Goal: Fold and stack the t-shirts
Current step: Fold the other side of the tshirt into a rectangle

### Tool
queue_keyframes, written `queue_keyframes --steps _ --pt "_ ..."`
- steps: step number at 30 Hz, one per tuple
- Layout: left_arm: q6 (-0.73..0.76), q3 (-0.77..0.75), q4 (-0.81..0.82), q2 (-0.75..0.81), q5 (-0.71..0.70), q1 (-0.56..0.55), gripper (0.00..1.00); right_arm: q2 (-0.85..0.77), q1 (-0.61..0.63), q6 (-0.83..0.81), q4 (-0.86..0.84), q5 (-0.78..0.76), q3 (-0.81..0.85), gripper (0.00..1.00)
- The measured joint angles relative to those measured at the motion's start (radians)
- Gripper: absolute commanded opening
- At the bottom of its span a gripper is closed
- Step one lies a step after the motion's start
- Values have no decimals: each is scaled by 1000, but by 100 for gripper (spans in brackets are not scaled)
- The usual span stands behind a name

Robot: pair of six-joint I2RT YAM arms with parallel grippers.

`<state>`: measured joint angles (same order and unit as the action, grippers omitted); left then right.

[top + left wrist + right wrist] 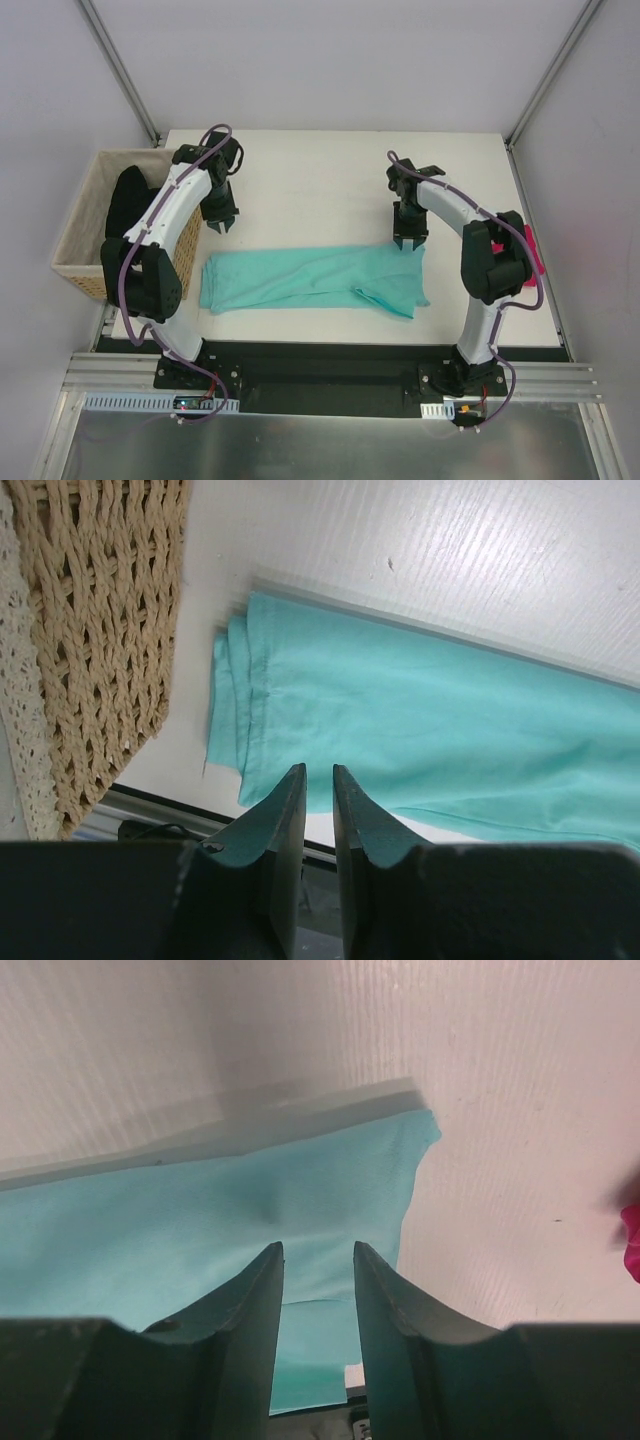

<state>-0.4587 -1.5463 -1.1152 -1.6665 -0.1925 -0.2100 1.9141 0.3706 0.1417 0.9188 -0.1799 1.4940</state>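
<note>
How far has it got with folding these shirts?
The green shirt already lies folded into a long strip. Nothing is in hand: the left fingers and right fingers hang open near its ends. Left: fold it shorter, fold the pink shirt at the right edge, stack both.

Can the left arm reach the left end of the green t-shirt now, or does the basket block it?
Probably yes. The left gripper hangs over bare table just beyond the green t-shirt at its left end, jaws slightly apart and empty. The basket stands to its side, not between them.
</note>
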Motion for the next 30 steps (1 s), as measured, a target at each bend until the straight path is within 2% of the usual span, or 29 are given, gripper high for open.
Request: queue_keyframes --steps 8,20,30 --pt "3 -51 -5 -47 0 0 16 -31 -11 6 -9 -15 -107 38" --pt "3 -68 -19 -64 1 0 16 -201 -38 63 -23 -26 -272 36" --pt "3 -68 -21 -68 1 -20 16 -216 -38 83 -47 -5 -370 35"
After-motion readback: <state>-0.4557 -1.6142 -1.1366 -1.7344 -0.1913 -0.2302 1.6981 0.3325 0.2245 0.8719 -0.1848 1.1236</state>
